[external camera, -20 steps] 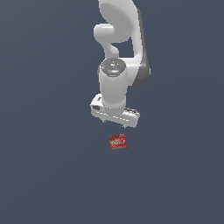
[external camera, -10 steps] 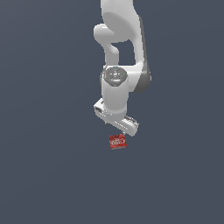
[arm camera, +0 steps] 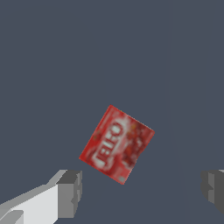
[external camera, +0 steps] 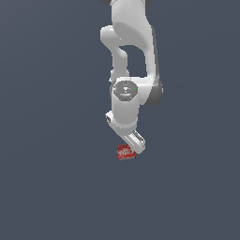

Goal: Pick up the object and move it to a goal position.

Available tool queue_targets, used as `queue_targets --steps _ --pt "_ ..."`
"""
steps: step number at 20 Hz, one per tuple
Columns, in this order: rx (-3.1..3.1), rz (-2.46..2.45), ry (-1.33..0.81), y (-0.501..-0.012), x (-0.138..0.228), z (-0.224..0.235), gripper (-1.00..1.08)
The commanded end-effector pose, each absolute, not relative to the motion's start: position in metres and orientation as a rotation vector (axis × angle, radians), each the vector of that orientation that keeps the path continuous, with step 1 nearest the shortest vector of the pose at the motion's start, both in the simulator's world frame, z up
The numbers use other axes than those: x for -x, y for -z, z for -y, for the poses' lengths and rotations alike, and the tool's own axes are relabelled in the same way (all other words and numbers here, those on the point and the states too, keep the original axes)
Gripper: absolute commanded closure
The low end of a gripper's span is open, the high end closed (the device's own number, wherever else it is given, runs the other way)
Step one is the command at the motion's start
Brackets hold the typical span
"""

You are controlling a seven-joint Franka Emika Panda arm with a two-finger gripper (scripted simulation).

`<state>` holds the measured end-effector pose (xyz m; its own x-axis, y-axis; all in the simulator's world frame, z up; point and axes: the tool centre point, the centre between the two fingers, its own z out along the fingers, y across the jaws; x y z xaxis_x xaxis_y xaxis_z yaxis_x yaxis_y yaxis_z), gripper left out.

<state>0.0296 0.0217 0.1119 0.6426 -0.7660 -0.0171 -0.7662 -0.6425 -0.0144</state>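
Red box with white letters lies flat on the gray desk, turned at a slant. White robot arm hangs right above it. Its fingers are spread wide apart, not touching the box.

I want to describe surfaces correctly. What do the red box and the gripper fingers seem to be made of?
The red box looks like printed cardboard, matte: flat face, sharp corners, white lettering. The gripper fingers look like hard grey plastic or metal, dull, blocky pads on a white body. Being a render, both are uncertain.
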Motion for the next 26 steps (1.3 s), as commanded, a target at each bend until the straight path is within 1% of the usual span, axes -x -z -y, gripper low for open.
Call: queue_targets --steps 1,14,26 --pt "2.784 -1.415 -0.015 -0.106 -0.031 -0.023 -0.92" --pt "2.527 -1.856 -0.008 -0.078 -0.038 -0.029 -0.92" --pt "2.393 -2.035 0.0 -0.066 -0.041 -0.032 -0.92"
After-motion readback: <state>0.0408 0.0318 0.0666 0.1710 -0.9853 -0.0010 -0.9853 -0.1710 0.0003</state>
